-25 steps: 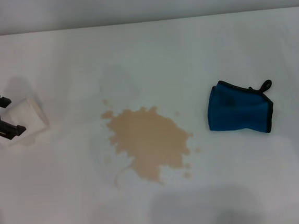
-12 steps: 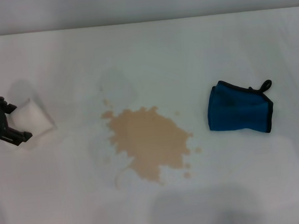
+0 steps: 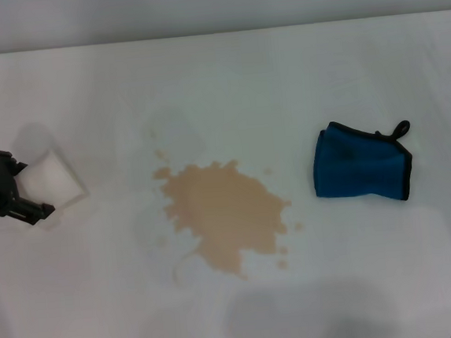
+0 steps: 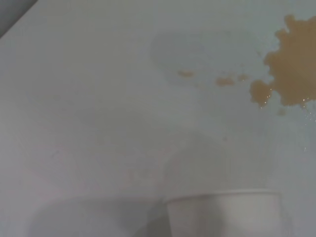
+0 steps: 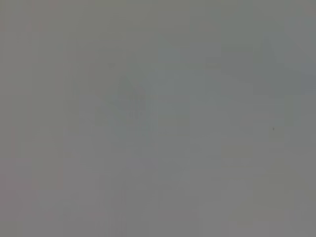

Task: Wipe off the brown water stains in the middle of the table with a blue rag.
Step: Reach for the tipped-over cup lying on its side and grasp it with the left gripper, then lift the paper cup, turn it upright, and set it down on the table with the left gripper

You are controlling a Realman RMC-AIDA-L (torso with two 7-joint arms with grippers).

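the left claw (image 3: 23, 190) sits at the far left side of the table (image 3: 225, 74), low over the surface. its dark fingers (image 3: 23, 209) lie to either side of a white paper cup (image 3: 50, 176), with one black finger running along the cup's near side. the cup looks tilted or on its side, its mouth facing away from the claw toward the middle of the table. the fingers appear closed against the cup, though the contact on the far side is hidden. in the left wrist view the cup's rim (image 4: 224, 195) fills the lower edge, directly ahead of the claw, and the white surface stretches beyond it.

the brown stain (image 3: 225, 214) lies well to the right of the left claw, in the middle of the table: a tan, irregular blotch with small dots scattered round its edges. the left wrist view catches one edge of it (image 4: 291, 69) with a few separate drops beside it.

the blue rag (image 3: 361, 163) lies further right again, beyond the stain and clear of it, folded, with black edging and a small loop at its far right corner. nothing touches it.

the right claw does not appear; the right wrist view shows only a plain grey field.
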